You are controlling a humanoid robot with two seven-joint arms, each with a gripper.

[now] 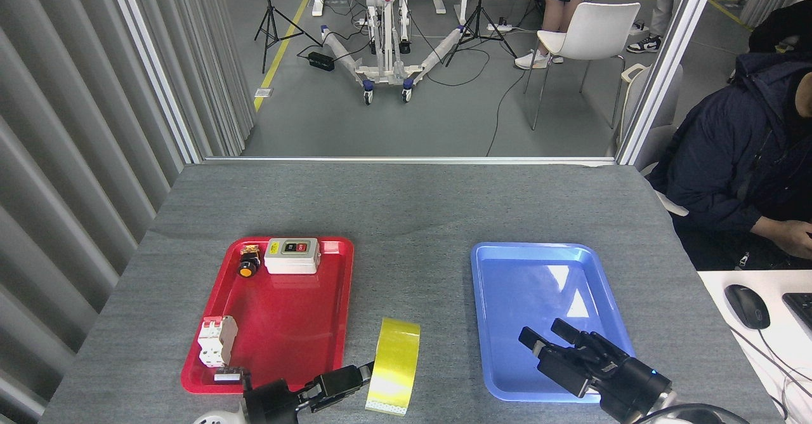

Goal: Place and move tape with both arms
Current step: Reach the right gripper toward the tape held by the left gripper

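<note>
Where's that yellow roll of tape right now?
In the head view, the tape is held on edge above the grey table, between the red tray and blue tray, by the left claw.

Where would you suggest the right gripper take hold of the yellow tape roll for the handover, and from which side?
Across the width of the tape, from its blue-tray side: it is held on edge, band facing the camera, and the left gripper already occupies the other side.

Both arms enter low at the near edge. The left tool (365,373) points right and slightly away from the robot, its thin black fingers (342,379) closed on the tape (394,367). The right tool (539,338) lies turned toward the left, its 2 black fingers (564,330) stretched out side by side with a narrow gap, gripping nothing.
</note>
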